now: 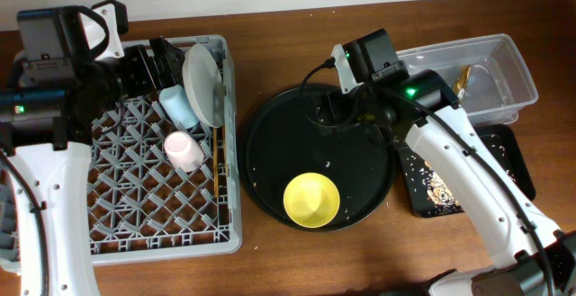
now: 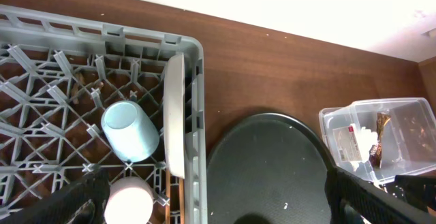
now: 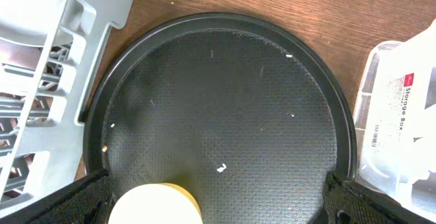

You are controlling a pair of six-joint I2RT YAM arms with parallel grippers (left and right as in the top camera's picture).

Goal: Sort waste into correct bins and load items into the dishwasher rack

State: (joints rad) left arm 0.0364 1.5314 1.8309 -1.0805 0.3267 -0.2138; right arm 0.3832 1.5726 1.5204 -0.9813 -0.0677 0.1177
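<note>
The grey dishwasher rack (image 1: 229, 197) holds a light blue cup (image 1: 180, 105), a pink cup (image 1: 184, 150), an upright pale plate (image 1: 202, 85) and wooden chopsticks (image 1: 217, 165). The yellow bowl (image 1: 311, 199) sits on the round black tray (image 1: 270, 143). My left gripper (image 1: 155, 62) is open and empty above the rack's far side; its view shows the blue cup (image 2: 131, 130), the plate (image 2: 175, 115) and the pink cup (image 2: 129, 200). My right gripper (image 1: 346, 112) is open and empty over the round tray, with the bowl (image 3: 157, 205) at the bottom edge of its view. The clear tub (image 1: 513, 58) holds white tissue and a gold-brown wrapper (image 1: 463, 78). The shallow black tray (image 1: 515, 156) holds food scraps (image 1: 436, 188).
The round black tray (image 3: 225, 81) carries a few pale crumbs. The rack's right wall (image 3: 61, 60) stands close to the tray's left rim, and the clear tub (image 3: 402, 115) close to its right rim. Bare wooden table lies in front of the tray.
</note>
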